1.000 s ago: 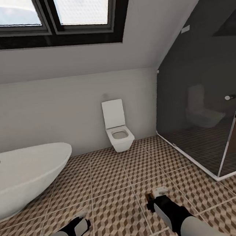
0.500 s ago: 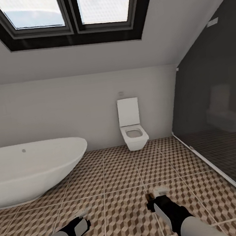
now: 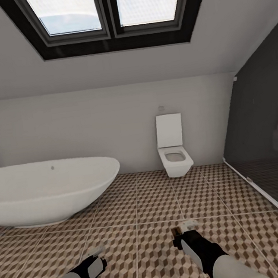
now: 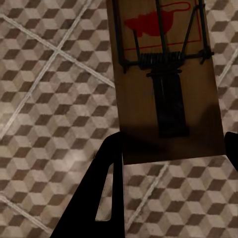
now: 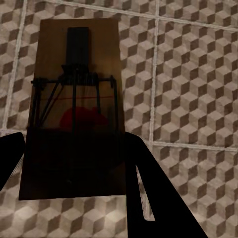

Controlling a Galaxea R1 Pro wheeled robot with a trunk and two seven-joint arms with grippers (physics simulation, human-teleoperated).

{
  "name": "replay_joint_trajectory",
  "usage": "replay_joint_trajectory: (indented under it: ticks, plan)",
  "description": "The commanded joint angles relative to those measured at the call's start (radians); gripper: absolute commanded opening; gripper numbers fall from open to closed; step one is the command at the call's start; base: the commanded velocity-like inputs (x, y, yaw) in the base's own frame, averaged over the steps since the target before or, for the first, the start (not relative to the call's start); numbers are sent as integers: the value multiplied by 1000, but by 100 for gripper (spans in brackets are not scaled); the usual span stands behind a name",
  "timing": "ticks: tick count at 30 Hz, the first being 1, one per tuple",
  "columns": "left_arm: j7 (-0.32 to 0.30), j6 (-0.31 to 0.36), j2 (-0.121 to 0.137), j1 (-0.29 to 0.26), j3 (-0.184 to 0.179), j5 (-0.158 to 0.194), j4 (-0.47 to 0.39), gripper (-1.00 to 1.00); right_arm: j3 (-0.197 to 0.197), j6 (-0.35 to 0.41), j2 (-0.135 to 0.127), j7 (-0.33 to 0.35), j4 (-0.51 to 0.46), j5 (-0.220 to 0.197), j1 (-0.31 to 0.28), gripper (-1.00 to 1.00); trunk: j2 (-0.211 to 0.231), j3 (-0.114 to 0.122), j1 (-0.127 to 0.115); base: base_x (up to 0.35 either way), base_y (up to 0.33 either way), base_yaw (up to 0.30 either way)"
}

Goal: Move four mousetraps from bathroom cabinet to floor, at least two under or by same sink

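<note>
A: What do we hold?

B: 2 mousetraps. Our left gripper is clamped on 1 mousetrap, its board between the dark fingers; our right gripper is clamped on the other mousetrap. Both hang above the bathroom floor.

A: And relative to the bathtub?

B: The tiles run from it toward us; the toilet stands beside it at the wall, the glass shower beyond that.
</note>
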Motion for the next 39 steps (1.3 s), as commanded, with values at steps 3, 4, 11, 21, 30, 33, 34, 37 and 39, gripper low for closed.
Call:
replay_joint_trajectory:
  ticks: [3, 4, 11, 21, 30, 33, 34, 37, 39]
  plan:
    - [6, 5, 0, -1, 1, -3, 0, -100, 8, 4, -1, -11, -2, -13, 0, -100, -1, -1, 0, 0, 0, 275]
    - [6, 5, 0, -1, 1, -3, 0, -100, 8, 4, -1, -11, -1, -13, 0, -100, -1, -1, 0, 0, 0, 275]
    - [6, 5, 0, -1, 1, -3, 0, -100, 8, 4, -1, -15, -1, -14, 0, -100, -1, -1, 0, 0, 0, 275]
    - [6, 5, 0, -1, 1, -3, 0, -100, 8, 4, -1, -13, 0, -14, 0, -100, -1, -1, 0, 0, 0, 275]
    - [6, 5, 0, -1, 1, -3, 0, -100, 8, 4, -1, -13, -1, -14, 0, -100, -1, -1, 0, 0, 0, 275]
    - [6, 5, 0, -1, 1, -3, 0, -100, 8, 4, -1, -12, -1, -14, 0, -100, -1, -1, 0, 0, 0, 275]
    - [6, 5, 0, -1, 1, -3, 0, -100, 8, 4, -1, -12, -1, -14, 0, -100, -1, -1, 0, 0, 0, 275]
    - [6, 5, 0, -1, 1, -3, 0, -100, 8, 4, -1, -12, -1, -14, 0, -100, -1, -1, 0, 0, 0, 275]
    - [6, 5, 0, -1, 1, -3, 0, -100, 8, 4, -1, -12, -1, -14, 0, -100, -1, -1, 0, 0, 0, 275]
